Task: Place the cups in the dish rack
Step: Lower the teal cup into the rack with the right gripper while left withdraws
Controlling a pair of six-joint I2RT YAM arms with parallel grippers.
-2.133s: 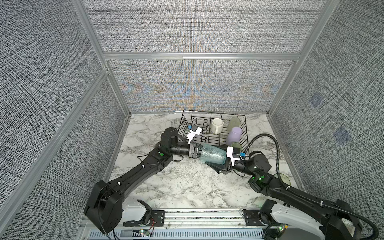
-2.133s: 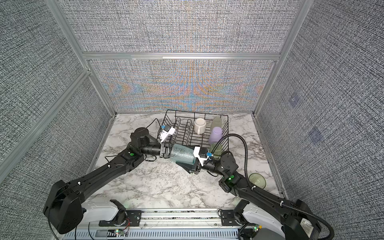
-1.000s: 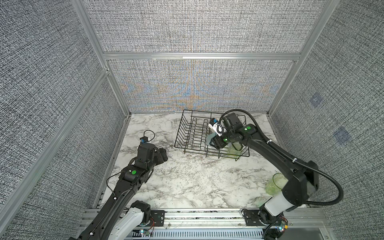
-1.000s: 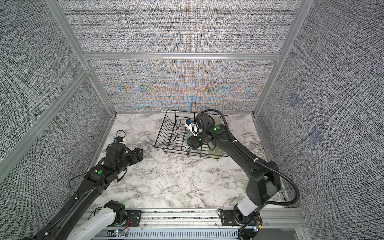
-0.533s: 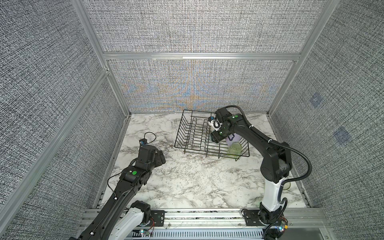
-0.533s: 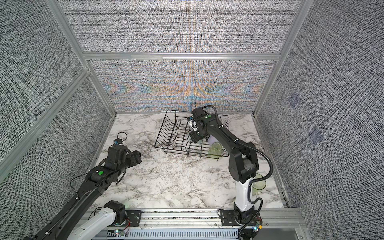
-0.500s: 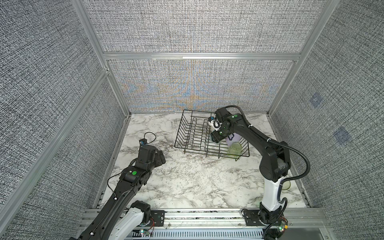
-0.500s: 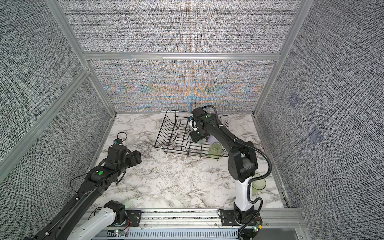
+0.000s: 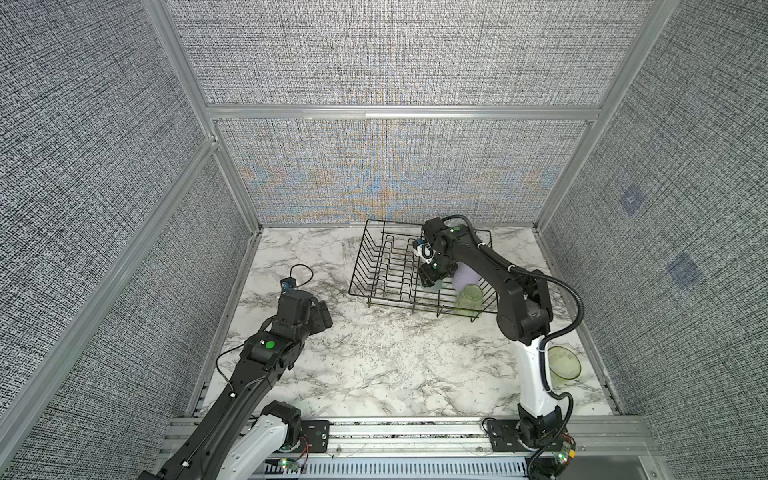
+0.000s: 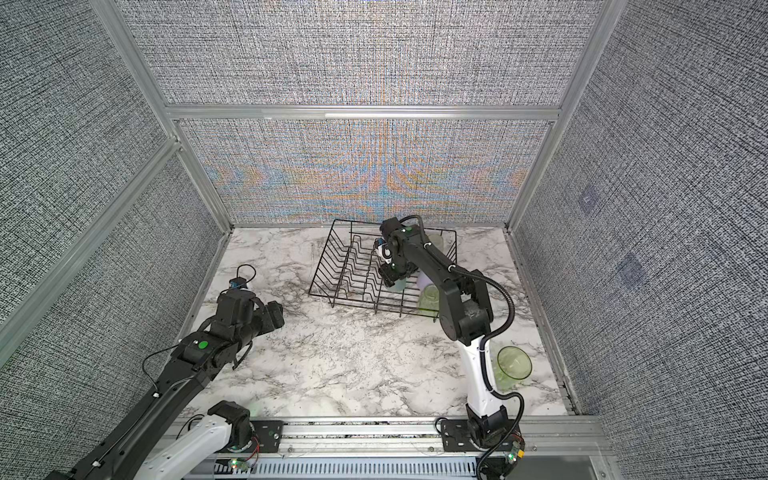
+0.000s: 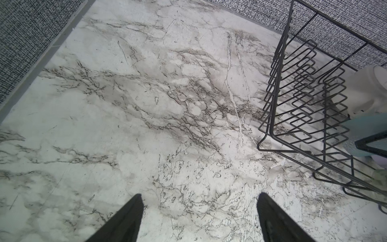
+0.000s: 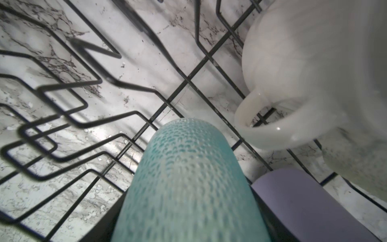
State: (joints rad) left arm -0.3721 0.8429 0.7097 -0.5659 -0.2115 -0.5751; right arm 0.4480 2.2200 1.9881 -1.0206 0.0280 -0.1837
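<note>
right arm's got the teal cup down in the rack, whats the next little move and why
Probably lower the teal cup the last bit onto the rack floor, then open the right gripper. The cup is inside the rack, beside the mug and lavender cup; whether it touches the wires is unclear. One green cup waits on the table.

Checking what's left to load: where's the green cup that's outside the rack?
In both top views the green cup sits at the near-right corner of the table, beside the right arm and its white link, apart from the dish rack.
</note>
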